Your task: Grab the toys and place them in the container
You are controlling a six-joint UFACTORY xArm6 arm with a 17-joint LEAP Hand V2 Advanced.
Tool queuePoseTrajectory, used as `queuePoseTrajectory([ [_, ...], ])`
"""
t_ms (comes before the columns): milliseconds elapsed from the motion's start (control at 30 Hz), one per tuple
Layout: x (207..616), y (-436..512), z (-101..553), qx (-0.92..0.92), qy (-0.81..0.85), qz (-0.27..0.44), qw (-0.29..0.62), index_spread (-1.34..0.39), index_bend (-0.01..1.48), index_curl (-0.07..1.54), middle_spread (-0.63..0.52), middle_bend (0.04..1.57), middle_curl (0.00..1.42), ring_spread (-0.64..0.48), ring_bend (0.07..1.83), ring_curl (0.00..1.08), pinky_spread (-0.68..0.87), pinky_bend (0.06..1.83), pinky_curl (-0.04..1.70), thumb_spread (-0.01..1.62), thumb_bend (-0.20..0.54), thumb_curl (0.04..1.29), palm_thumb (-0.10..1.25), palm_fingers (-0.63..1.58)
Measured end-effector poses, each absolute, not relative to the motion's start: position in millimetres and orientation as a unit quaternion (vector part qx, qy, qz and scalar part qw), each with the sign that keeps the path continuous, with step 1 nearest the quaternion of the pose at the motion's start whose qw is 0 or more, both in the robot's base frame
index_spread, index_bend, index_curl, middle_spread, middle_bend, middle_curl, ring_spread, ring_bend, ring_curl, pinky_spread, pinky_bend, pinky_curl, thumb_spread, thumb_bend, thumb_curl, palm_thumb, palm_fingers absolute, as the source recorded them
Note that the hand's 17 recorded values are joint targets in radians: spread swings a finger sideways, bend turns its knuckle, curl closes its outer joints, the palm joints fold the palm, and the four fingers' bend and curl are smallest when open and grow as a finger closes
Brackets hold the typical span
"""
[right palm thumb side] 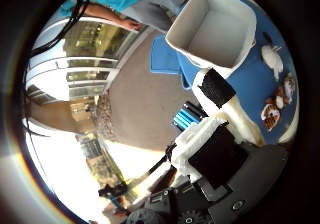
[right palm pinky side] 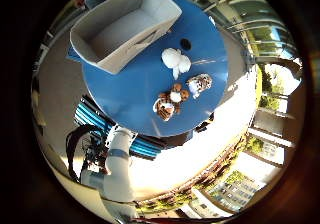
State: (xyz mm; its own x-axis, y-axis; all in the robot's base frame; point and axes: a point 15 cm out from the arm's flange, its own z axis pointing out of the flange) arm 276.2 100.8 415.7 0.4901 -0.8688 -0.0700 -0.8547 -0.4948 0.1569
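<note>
While the hand [right palm thumb side: 220, 129] hangs well above the desk [right palm pinky side: 130, 94], fingers seemingly straight and empty, toys [right palm pinky side: 175, 96] lie beside the container [right palm pinky side: 125, 26].

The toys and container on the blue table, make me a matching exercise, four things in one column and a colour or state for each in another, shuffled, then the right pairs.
Things:
1. container
2. round table
3. toy nearest the container
4. toy nearest the table's edge

Colour or state:
A. blue
B. white
C. orange-brown with stripes
D. grey, nothing in it

Pairs: 1-D, 2-A, 3-B, 4-C
</note>
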Motion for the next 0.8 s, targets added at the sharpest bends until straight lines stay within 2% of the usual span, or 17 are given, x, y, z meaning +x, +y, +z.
queuePoseTrajectory([
  [300, 343, -24, 435, 0.821, -0.562, -0.067, 0.069, -0.21, 0.22, 0.36, 0.03, 0.16, 0.29, 0.26, 0.20, 0.31, 0.42, 0.28, 0.26, 1.26, -0.014, 0.35, 0.68, 0.30],
  [533, 387, -94, 415, 0.815, -0.566, -0.087, 0.084, -0.21, 0.17, 0.35, 0.02, 0.16, 0.29, 0.26, 0.22, 0.32, 0.41, 0.32, 0.27, 1.23, -0.021, 0.37, 0.70, 0.24],
  [667, 407, -121, 387, 0.815, -0.562, -0.111, 0.090, -0.27, 0.16, 0.32, 0.02, 0.16, 0.29, 0.24, 0.24, 0.33, 0.40, 0.33, 0.27, 1.18, -0.018, 0.39, 0.73, 0.14],
  [800, 441, -141, 360, 0.824, -0.553, -0.084, 0.092, -0.29, 0.17, 0.31, 0.02, 0.16, 0.29, 0.24, 0.24, 0.33, 0.40, 0.34, 0.27, 1.15, -0.022, 0.41, 0.75, 0.12],
])
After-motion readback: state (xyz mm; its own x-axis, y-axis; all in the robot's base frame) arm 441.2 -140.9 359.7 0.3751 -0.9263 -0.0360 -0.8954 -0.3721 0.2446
